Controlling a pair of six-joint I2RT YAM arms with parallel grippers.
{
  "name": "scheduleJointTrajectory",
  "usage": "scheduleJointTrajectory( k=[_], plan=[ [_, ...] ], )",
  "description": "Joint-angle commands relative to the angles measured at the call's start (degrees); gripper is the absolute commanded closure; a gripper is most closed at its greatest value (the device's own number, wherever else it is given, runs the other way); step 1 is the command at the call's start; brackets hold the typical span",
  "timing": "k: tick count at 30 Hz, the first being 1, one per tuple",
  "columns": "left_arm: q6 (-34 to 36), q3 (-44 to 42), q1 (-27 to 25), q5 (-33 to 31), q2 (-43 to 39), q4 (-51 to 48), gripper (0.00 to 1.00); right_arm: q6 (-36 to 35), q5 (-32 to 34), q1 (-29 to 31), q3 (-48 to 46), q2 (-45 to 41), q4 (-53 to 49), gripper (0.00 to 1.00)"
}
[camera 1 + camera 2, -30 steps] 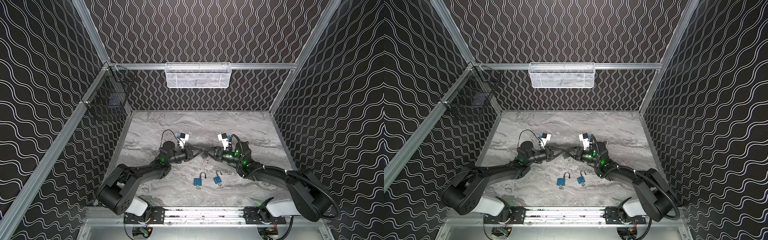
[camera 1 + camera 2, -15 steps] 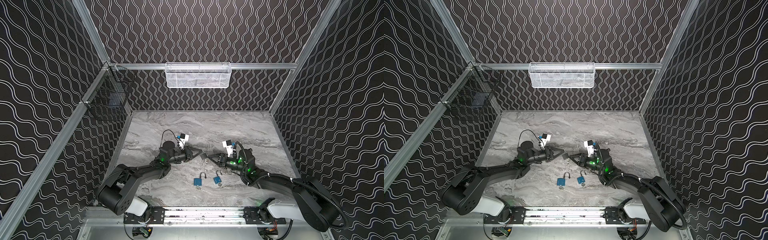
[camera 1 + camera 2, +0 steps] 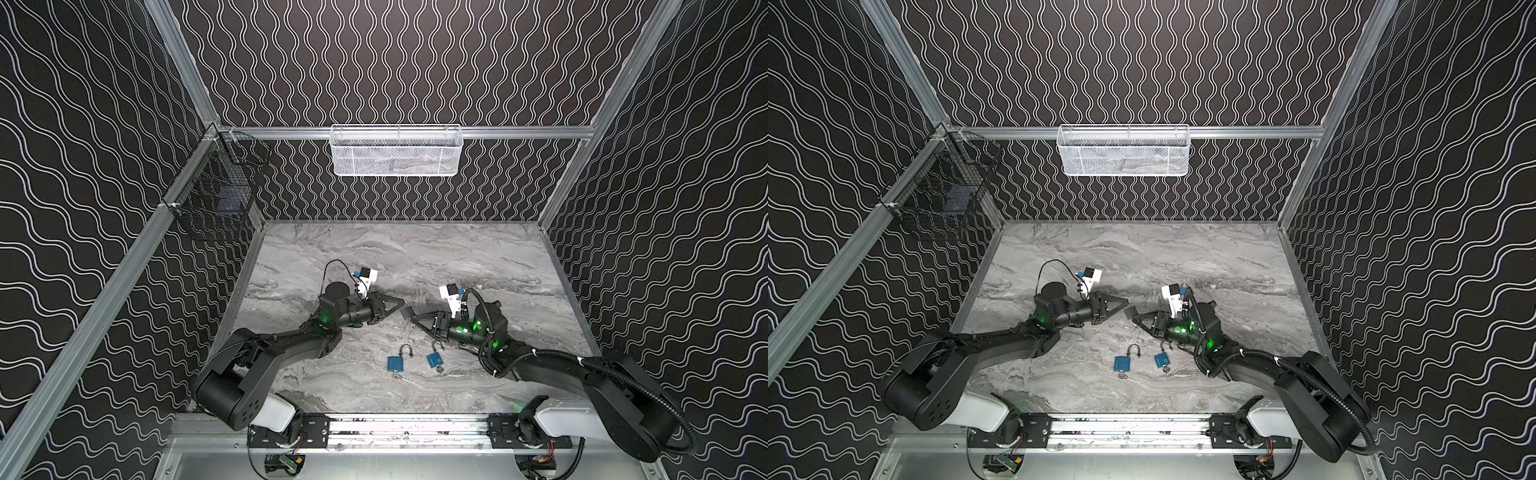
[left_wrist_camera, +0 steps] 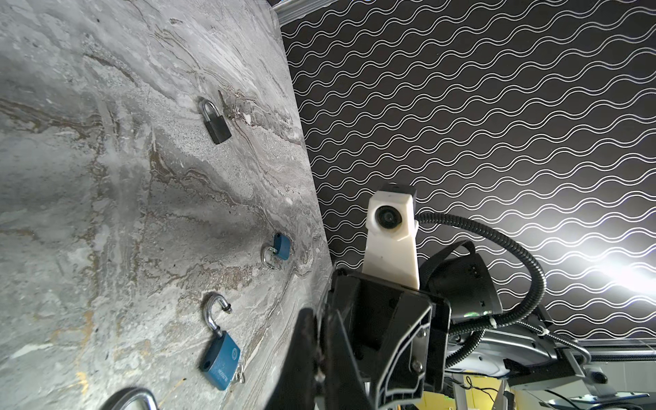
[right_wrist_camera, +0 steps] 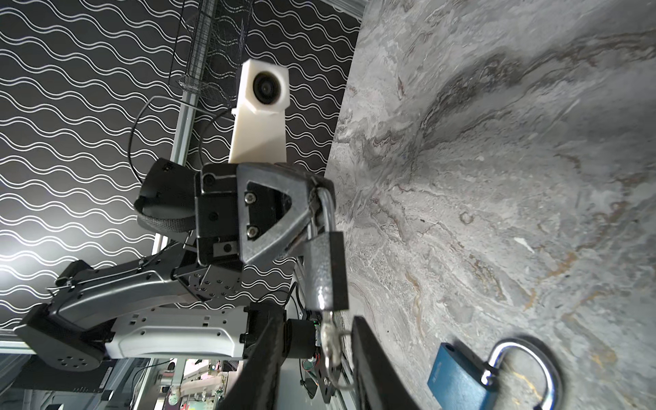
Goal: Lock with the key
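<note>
A dark grey padlock hangs in the air between the two arms, with my left gripper shut on its silver shackle. In both top views this padlock sits at the tip of the left gripper, above the middle of the table. A silver key on a ring sticks out of the padlock's underside. My right gripper is open, one finger on each side of the key. In the left wrist view the left gripper shows its fingers pressed together, and the padlock is hidden behind them.
Two blue padlocks lie on the marble table near the front, the right one with its shackle swung open. The left wrist view also shows a black padlock with keys farther off. A white basket and a black wire basket hang on the walls.
The right gripper has drawn back from the left gripper toward the front, and its jaws have narrowed around the key. The left arm holds still with the padlock.
</note>
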Motion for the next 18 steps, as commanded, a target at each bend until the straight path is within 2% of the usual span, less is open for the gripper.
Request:
scheduleJointTrajectory(
  k=[1,18],
  plan=[
    [-0.33,0.05,0.22,-0.28,-0.32,3.26,1.0,0.38,1.46,0.49,0.03,-0.1,1.97,0.65],
    [-0.8,-0.31,0.17,-0.34,-0.08,4.71,1.0,1.46,1.07,0.89,-0.55,1.19,6.09,0.87]
  ],
)
